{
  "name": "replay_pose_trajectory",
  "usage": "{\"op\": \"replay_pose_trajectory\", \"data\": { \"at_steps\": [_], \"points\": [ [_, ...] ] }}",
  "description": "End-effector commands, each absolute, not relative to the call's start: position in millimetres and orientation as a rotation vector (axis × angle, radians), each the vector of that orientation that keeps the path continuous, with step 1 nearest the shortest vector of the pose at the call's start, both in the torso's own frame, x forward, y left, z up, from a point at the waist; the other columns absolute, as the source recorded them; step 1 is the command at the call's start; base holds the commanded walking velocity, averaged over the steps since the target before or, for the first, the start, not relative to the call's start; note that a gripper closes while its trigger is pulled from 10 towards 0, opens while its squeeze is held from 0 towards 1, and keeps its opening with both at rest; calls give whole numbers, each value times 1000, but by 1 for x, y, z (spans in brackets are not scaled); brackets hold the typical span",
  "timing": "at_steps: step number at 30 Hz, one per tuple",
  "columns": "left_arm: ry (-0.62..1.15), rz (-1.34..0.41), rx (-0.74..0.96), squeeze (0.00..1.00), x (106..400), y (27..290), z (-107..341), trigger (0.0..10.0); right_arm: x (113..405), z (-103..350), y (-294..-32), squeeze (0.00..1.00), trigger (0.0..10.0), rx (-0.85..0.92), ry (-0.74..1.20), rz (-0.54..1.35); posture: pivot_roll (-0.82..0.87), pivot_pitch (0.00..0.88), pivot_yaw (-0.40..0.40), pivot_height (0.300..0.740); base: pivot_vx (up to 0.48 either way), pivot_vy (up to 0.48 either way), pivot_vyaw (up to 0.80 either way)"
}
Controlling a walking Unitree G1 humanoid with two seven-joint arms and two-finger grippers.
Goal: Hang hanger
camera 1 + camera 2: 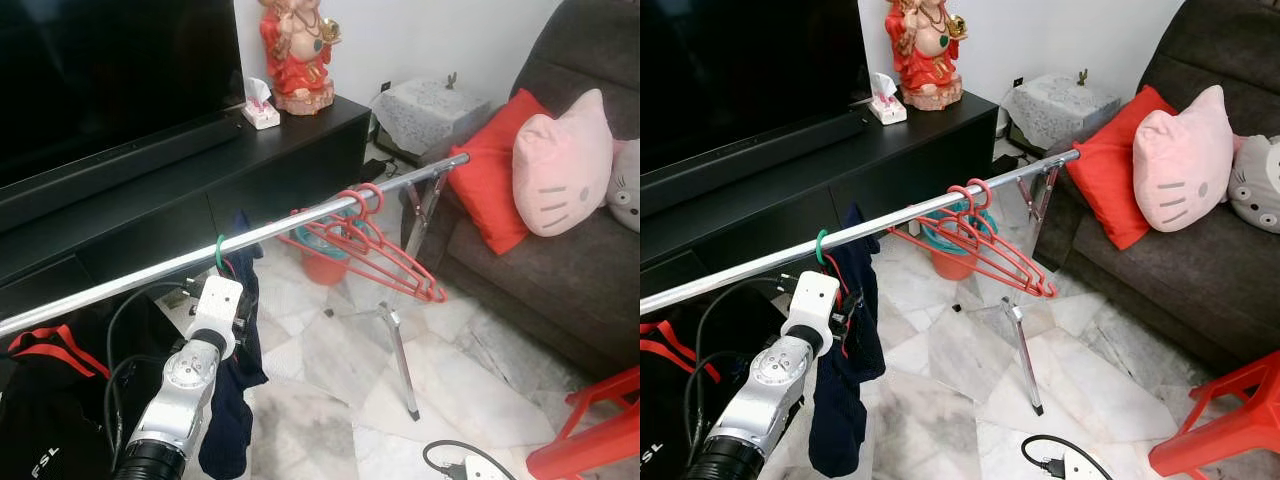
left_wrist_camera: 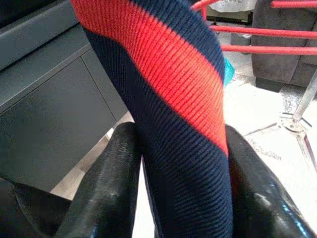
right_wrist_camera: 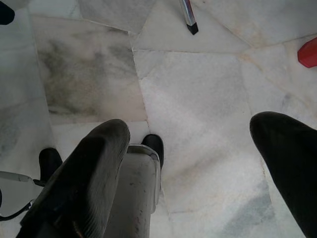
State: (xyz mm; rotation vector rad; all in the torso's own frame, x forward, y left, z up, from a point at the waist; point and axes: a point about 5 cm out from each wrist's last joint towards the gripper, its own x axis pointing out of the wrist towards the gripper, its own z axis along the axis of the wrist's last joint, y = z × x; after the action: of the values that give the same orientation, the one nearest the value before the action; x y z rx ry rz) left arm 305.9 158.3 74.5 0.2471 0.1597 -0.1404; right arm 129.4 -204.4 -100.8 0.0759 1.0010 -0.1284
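A silver rack rail (image 1: 300,222) runs across in front of me. A green hanger hook (image 1: 220,250) sits over it, and a navy garment (image 1: 840,400) with a red stripe (image 2: 168,74) hangs below that hook. My left gripper (image 2: 181,148) is raised just under the rail, shut on the garment, with one black finger (image 2: 111,183) on each side of the cloth. Several red hangers (image 1: 375,245) hang further right on the rail. My right gripper (image 3: 190,126) hangs low over the marble floor, open, nothing between its fingers.
A black TV stand (image 1: 290,150) with a red statue (image 1: 298,50) and tissue box (image 1: 260,105) stands behind the rack. A dark sofa with a red cushion (image 1: 500,180) is at right. The rack leg (image 1: 400,350) and a red stool (image 1: 600,440) are on the floor.
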Motion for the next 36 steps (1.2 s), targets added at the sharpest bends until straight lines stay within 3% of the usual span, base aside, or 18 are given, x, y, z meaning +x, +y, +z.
{"op": "replay_pose_trajectory", "data": {
  "at_steps": [1, 35, 36],
  "points": [
    [150, -144, 278, 0, 308, 158, 76, 0, 128, -101, -203, 0, 10000, 83, 1005, -133, 120, 0, -18, 740, 0, 0, 0],
    [114, -146, 282, 0, 310, 154, 81, 0, 129, -101, -204, 0, 10000, 88, 1003, -136, 130, 0, -23, 740, 0, 0, 0],
    [127, -158, 284, 0, 309, 152, 79, 4275, 129, -101, -204, 0, 10000, 88, 1003, -136, 129, 0, -22, 740, 0, 0, 0]
  ]
}}
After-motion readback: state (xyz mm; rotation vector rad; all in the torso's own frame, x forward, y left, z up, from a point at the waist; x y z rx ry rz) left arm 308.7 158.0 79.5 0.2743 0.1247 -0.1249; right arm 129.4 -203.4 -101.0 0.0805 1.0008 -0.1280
